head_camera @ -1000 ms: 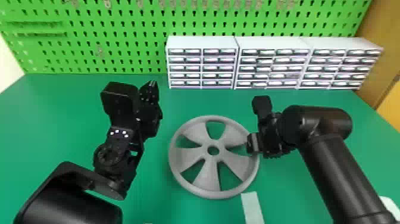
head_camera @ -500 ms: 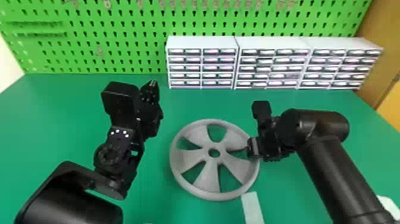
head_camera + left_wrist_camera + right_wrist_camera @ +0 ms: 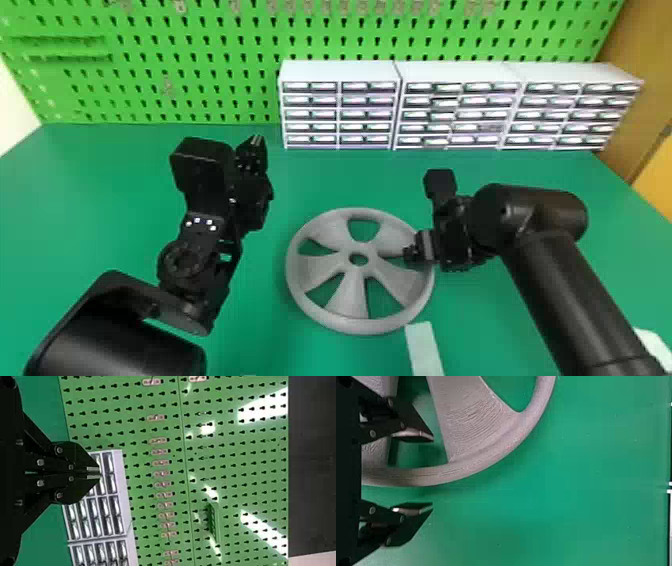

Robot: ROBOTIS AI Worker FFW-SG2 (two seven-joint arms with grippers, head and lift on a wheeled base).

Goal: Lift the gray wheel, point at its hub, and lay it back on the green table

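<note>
One wheel (image 3: 354,299) lies flat on the table (image 3: 100,200). At the wheel's right, the right gripper (image 3: 432,471) straddles its rim, spread, not grasping; to its left, the left gripper (image 3: 99,473) is clenched, empty. Lifting, pointing and laying back all seem undone.

gray wheel (image 3: 354,297), green table (image 3: 90,210), bright green pegboard (image 3: 195,48) dotted in black, white cabinets (image 3: 340,70)

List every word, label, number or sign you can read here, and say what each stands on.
None can be read.
Gray wheel: no lettering seen.
Drawer cabinets: any labels on the fronts are too small to read.
Metal pieces on the pegboard: any marks too small to read.
</note>
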